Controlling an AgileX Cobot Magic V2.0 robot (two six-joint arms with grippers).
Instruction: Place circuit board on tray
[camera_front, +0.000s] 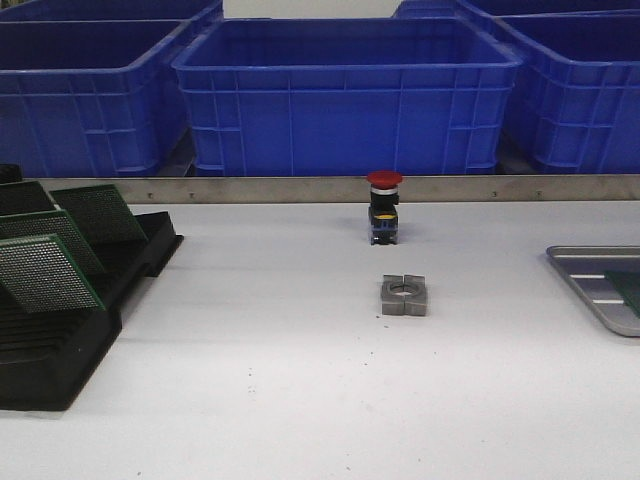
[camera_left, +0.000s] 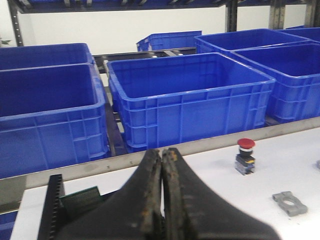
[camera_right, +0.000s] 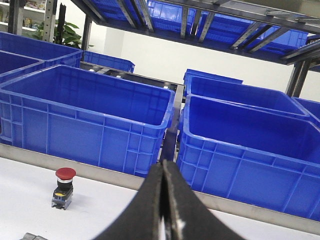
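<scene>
No words or labels can be read anywhere. On the left, a black rack (camera_front: 60, 330) holds green circuit boards (camera_front: 45, 272) that lean back in a row — each thin and full of tiny holes. In the middle stand a red push button (camera_front: 384, 208) and a grey metal block (camera_front: 404, 295). At the far right lies the silver tray (camera_front: 590, 285), with a green corner on it at the picture's edge. Both the left gripper (camera_left: 161, 165) and the right gripper (camera_right: 163, 175) are pinched together, holding nothing.
</scene>
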